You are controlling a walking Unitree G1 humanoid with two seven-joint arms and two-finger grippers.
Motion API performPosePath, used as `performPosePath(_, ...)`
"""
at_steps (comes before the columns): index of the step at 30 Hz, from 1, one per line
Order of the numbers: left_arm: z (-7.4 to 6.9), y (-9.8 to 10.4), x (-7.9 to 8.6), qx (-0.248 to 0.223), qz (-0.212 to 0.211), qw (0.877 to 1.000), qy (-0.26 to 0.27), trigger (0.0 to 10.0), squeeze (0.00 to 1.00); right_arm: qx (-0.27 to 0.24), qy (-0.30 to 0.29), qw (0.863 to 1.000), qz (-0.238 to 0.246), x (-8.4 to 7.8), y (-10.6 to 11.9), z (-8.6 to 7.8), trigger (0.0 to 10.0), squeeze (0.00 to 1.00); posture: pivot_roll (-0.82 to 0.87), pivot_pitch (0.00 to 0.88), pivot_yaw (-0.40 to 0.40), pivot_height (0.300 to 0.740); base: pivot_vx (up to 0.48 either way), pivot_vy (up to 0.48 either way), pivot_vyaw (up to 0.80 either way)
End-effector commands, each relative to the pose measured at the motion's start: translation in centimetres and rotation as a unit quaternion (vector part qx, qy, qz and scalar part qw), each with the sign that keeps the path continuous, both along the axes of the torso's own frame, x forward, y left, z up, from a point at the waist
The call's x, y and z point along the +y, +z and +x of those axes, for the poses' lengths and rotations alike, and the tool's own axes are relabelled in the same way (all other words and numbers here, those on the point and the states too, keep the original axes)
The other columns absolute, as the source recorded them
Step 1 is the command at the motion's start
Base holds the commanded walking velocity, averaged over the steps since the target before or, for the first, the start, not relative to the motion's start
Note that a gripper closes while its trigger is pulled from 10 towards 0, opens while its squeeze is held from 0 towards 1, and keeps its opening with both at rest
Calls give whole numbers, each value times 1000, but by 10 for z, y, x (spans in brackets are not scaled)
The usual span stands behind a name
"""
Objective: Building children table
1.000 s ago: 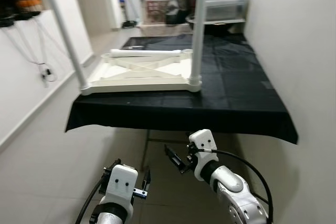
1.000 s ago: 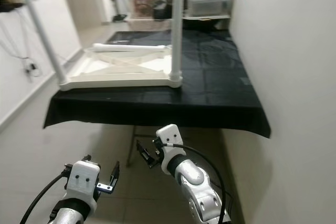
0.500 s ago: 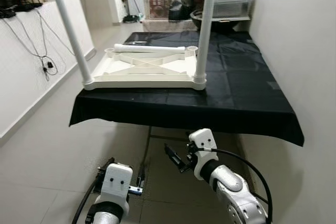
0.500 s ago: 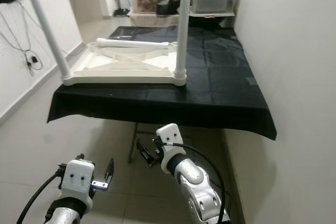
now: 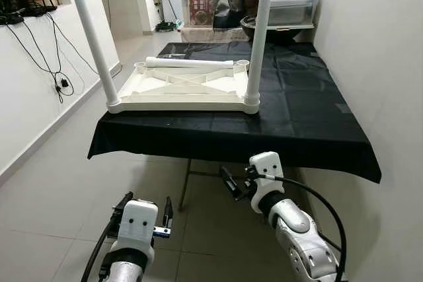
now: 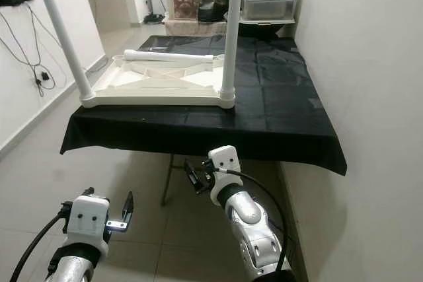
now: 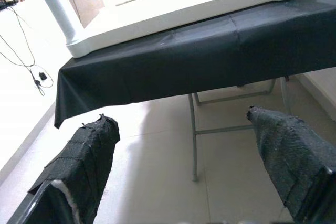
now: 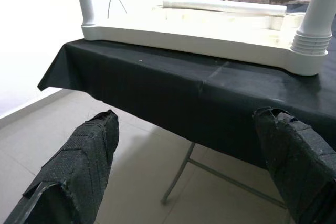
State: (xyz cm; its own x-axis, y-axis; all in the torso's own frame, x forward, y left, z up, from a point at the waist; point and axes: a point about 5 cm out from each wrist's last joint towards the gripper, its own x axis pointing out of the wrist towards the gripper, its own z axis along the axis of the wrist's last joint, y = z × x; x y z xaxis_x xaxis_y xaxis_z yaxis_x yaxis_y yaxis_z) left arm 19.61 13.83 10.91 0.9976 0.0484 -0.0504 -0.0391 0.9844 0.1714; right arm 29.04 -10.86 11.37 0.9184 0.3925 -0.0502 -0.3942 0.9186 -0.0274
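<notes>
A narrow tiled corridor with white walls holds a folding table draped in a black cloth, which crosses the middle of the left eye view; storage bins sit at top centre behind it. On the cloth, centre-left of the frame, we see the white tabletop lying upside down, with one leg standing at its near left corner and a second leg at its near right corner, while a loose leg lies across its far edge beside two empty sockets. We judge the parts to be light, stiff moulded plastic with a smooth, rather slippery skin, so the loose leg is best taken around its middle, across the tube, and pressed straight down into a socket; the tabletop may slide on the cloth when pushed. The left gripper hangs low at lower left, below the table edge, its fingers spread wide with nothing between them. The right gripper sits at lower centre under the cloth's front hem, its fingers likewise parted wide and empty.
</notes>
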Motion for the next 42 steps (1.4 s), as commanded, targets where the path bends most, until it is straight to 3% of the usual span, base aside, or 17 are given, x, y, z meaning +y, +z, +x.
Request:
performPosePath(1, 1, 1, 1, -1, 3, 1000, 1, 10000, 0, -2, 3, 1000, 6, 3, 1, -2, 10000, 0, 6, 0, 23, 740, 0, 0, 0)
performPosePath(13, 1, 1, -1, -2, 6, 1000, -6, 10000, 0, 7, 12, 1000, -2, 7, -6, -5, 10000, 0, 6, 0, 22, 740, 186, 0, -103)
performPosePath(42, 2, 0, -1, 1, 13, 1000, -13, 10000, 0, 10, 12, 1000, -2, 8, -7, -4, 10000, 0, 13, 0, 20, 740, 345, 0, 0)
